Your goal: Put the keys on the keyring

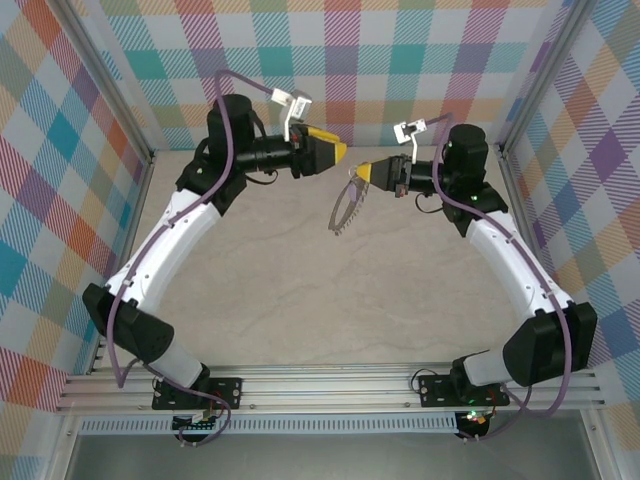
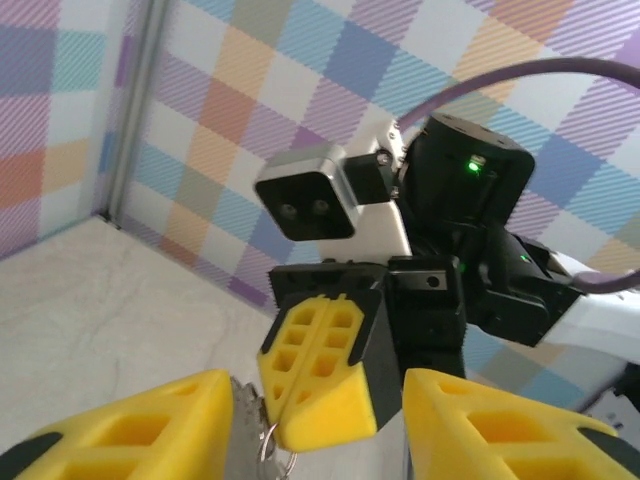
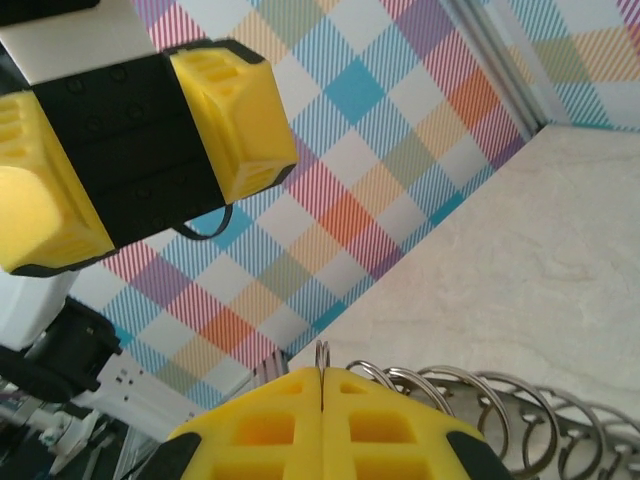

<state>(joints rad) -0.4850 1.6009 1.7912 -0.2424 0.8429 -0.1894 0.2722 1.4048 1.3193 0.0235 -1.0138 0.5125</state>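
Closest to the left wrist camera were two yellow fingers (image 2: 140, 430) of the left hand (image 2: 318, 395). They stood partly open, and we could see nothing gripped between them. The right hand (image 1: 358, 177) had its shut yellow tips poking into that gap, nearer the finger at three o'clock. A bit of silver ring and grey metal lay between the tips and the finger at nine o'clock, and we could not tell whether it touched the left finger.

From above, both hands met over the far part of the table (image 1: 300, 300), toward twelve o'clock, with the left hand just at ten o'clock of the right. The right hand was clamped shut on the keyring (image 1: 345, 212), a chain of silver rings that hung from its tips toward seven o'clock, above the table. In the right wrist view one ring stood pinched in the seam of the closed fingers, and the other rings (image 3: 470, 392) trailed away toward four o'clock. Checked walls (image 1: 400, 60) rose behind.
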